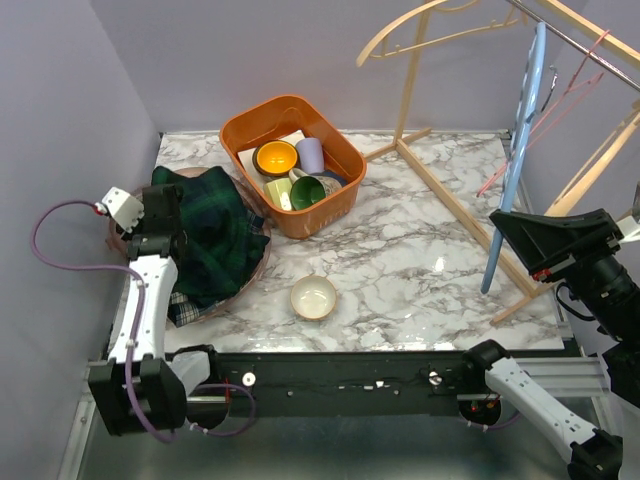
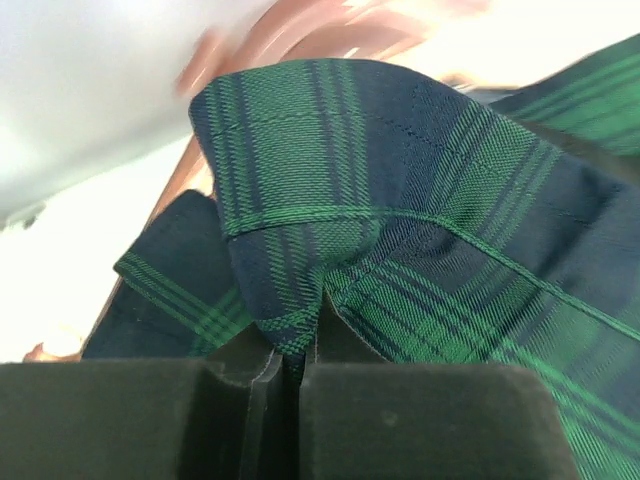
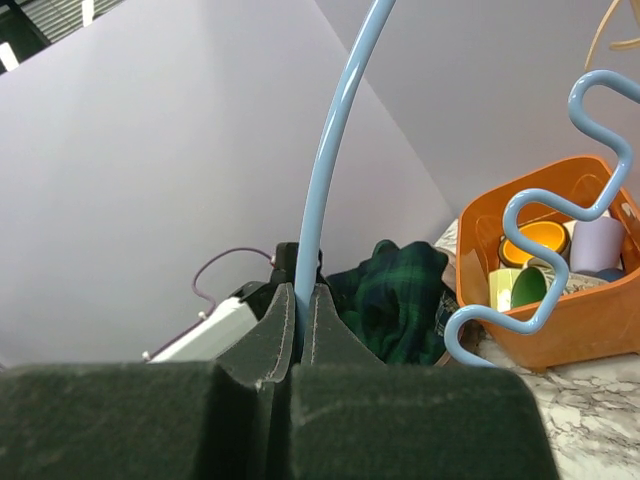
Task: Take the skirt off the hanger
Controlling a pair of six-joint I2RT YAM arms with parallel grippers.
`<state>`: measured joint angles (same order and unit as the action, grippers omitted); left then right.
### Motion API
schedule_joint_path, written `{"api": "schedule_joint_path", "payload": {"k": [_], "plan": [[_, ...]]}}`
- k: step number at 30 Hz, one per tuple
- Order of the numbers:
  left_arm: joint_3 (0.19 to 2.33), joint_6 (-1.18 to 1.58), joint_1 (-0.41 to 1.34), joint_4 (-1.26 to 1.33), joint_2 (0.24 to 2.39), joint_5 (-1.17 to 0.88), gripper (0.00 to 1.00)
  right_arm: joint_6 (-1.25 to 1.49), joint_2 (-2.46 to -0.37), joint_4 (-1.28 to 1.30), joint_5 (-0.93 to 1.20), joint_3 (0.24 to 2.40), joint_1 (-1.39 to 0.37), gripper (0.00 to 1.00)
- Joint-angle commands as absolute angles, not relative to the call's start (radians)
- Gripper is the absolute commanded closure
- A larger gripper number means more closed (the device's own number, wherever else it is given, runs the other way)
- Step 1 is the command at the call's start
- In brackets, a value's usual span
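The dark green and navy plaid skirt [image 1: 215, 240] lies bunched in a round brown tray [image 1: 262, 262] at the table's left side, off the hanger. My left gripper [image 1: 178, 232] is at the heap's left edge. In the left wrist view this gripper [image 2: 300, 338] is shut on a fold of the skirt [image 2: 400, 200]. The light blue hanger [image 1: 515, 150] stands nearly upright at the right. My right gripper [image 1: 497, 218] is shut on its thin rod, seen close in the right wrist view [image 3: 302, 300], where the hanger [image 3: 330, 150] rises bare.
An orange basket [image 1: 240, 135] with cups stands at the back centre. A cream bowl [image 1: 313, 297] sits near the front edge. A wooden rack [image 1: 410, 90] with a pink hanger [image 1: 560, 100] fills the back right. A lighter checked cloth [image 1: 185, 308] lies under the skirt.
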<state>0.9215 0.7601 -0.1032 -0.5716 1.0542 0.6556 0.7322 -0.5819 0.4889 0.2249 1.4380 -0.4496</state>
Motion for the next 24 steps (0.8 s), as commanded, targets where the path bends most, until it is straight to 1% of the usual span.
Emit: {"api": "schedule_joint_path", "payload": {"k": [1, 2, 3, 4, 5, 6, 8, 9, 11, 12, 15, 16, 17, 18, 19, 20, 21, 22, 23, 24], "plan": [[0.897, 1.031, -0.169, -0.799, 1.198, 0.635, 0.78, 0.719, -0.575, 0.44, 0.215, 1.428, -0.448, 0.99], [0.9, 1.032, -0.17, -0.798, 1.215, 0.637, 0.72, 0.716, -0.577, 0.439, 0.213, 1.43, -0.448, 0.99], [0.905, 1.007, -0.169, -0.792, 1.223, 0.632, 0.63, 0.716, -0.577, 0.443, 0.212, 1.43, -0.448, 0.99], [0.913, 0.994, -0.169, -0.787, 1.215, 0.638, 0.59, 0.712, -0.577, 0.445, 0.207, 1.431, -0.448, 0.99], [0.922, 0.968, -0.169, -0.773, 1.198, 0.643, 0.54, 0.71, -0.58, 0.448, 0.204, 1.439, -0.446, 0.99], [0.942, 0.924, -0.169, -0.755, 1.154, 0.647, 0.43, 0.709, -0.581, 0.452, 0.203, 1.437, -0.448, 0.99], [0.972, 0.904, -0.169, -0.733, 1.102, 0.658, 0.31, 0.706, -0.577, 0.449, 0.196, 1.436, -0.448, 0.99], [1.015, 0.893, -0.17, -0.732, 1.056, 0.658, 0.15, 0.709, -0.575, 0.445, 0.196, 1.428, -0.446, 0.99], [1.064, 0.874, -0.169, -0.739, 1.023, 0.652, 0.04, 0.715, -0.572, 0.437, 0.195, 1.419, -0.446, 0.99], [1.109, 0.861, -0.167, -0.738, 1.003, 0.643, 0.01, 0.715, -0.571, 0.433, 0.193, 1.41, -0.448, 0.99], [1.19, 0.824, -0.164, -0.726, 0.991, 0.603, 0.01, 0.721, -0.572, 0.428, 0.192, 1.399, -0.448, 0.99], [1.204, 0.81, -0.163, -0.686, 0.989, 0.58, 0.02, 0.722, -0.574, 0.428, 0.192, 1.396, -0.448, 0.99], [1.206, 0.739, -0.163, -0.646, 0.986, 0.469, 0.02, 0.723, -0.574, 0.428, 0.192, 1.394, -0.448, 0.99], [1.201, 0.718, -0.16, -0.606, 0.985, 0.413, 0.02, 0.724, -0.574, 0.428, 0.192, 1.394, -0.448, 0.99], [1.198, 0.697, -0.147, -0.536, 0.988, 0.346, 0.04, 0.724, -0.572, 0.426, 0.189, 1.393, -0.448, 0.99], [1.192, 0.671, -0.138, -0.491, 0.991, 0.212, 0.06, 0.726, -0.572, 0.426, 0.19, 1.391, -0.448, 0.99], [1.16, 0.649, -0.124, -0.442, 1.0, 0.136, 0.08, 0.726, -0.572, 0.426, 0.189, 1.391, -0.448, 0.99], [1.137, 0.649, -0.098, -0.337, 1.005, 0.076, 0.09, 0.723, -0.571, 0.426, 0.187, 1.39, -0.448, 0.99], [1.115, 0.655, -0.085, -0.29, 1.014, 0.027, 0.09, 0.723, -0.569, 0.425, 0.184, 1.385, -0.448, 0.99], [1.074, 0.678, -0.074, -0.243, 1.035, -0.076, 0.11, 0.721, -0.568, 0.426, 0.181, 1.382, -0.448, 0.99]]}}
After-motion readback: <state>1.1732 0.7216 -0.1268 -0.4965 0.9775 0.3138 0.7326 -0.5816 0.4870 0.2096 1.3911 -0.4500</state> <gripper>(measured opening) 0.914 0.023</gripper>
